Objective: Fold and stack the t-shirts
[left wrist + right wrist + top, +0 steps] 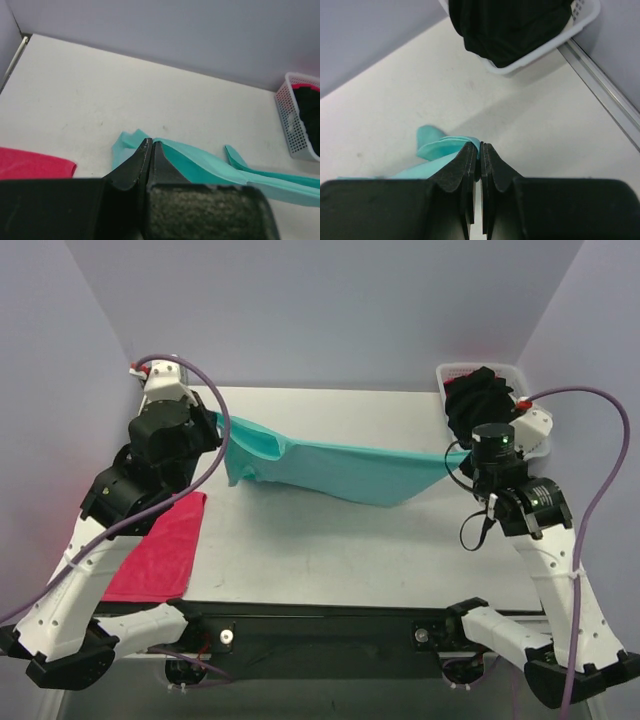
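The teal-green t-shirt (340, 468) hangs stretched in the air above the table between my two grippers, sagging in the middle. My left gripper (218, 422) is shut on its left end; in the left wrist view the teal cloth (200, 165) runs from my closed fingertips (151, 145). My right gripper (462, 454) is shut on its right end; teal cloth (442, 147) bunches at the closed tips (480, 147). A pinkish-red towel (160, 550) lies folded flat at the table's left front. Black t-shirts (476, 395) are piled in the basket.
The white slotted plastic basket (455, 373) stands at the back right corner, also in the right wrist view (560, 37) and the left wrist view (292, 125). Grey-lilac walls close the back and sides. Purple cables loop from both arms.
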`<state>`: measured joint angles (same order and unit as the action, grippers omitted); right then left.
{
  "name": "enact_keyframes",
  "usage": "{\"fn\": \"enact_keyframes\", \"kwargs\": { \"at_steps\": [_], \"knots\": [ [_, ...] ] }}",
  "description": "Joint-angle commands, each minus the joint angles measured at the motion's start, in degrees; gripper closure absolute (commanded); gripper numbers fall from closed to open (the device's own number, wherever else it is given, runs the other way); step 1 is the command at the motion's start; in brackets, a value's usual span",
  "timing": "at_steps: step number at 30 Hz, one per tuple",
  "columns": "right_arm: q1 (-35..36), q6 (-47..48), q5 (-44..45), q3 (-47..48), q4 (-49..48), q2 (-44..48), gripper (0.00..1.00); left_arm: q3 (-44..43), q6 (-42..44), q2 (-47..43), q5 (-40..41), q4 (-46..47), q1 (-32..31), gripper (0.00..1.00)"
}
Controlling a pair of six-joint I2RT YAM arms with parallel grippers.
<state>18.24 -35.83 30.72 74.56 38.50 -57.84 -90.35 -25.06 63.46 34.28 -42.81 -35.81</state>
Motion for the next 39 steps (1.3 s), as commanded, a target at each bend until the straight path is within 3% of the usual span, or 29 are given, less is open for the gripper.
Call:
{"fn": "enact_keyframes", "kwargs": {
  "at_steps": [1, 11, 21, 26, 33, 39],
  "knots": [
    [1.09, 4.36, -1.27, 6.11, 1.31, 3.17, 1.0, -6.94, 4.14, -2.29, 1.32, 4.4, 0.48, 1.0],
    [5.31, 8.67, -2.51, 15.87, -0.26, 2.57, 1.0, -10.2, 9.75, -5.46, 1.4, 10.63, 0.48, 1.0],
    [4.79, 13.16, -0.84, 20.43, -8.09, -10.96, 1.0, -7.56, 22.33, 2.63, 6.67, 35.39, 0.74, 1.0],
    [3.73, 15.09, -1.1, 24.31, -9.06, -15.1, 1.0, -9.06, 24.7, 5.79, 5.54, 40.52, 1.53, 1.0],
    [3.56, 16.67, -1.8, 24.58, -9.58, -11.95, 1.0, -11.08, 24.71, 4.48, 4.22, 40.09, 1.71, 1.0],
    [3.82, 15.27, -5.75, 17.38, -9.58, -1.25, 1.0, -8.89, 24.71, -2.1, 3.16, 37.01, 1.71, 1.0]
  ]
}}
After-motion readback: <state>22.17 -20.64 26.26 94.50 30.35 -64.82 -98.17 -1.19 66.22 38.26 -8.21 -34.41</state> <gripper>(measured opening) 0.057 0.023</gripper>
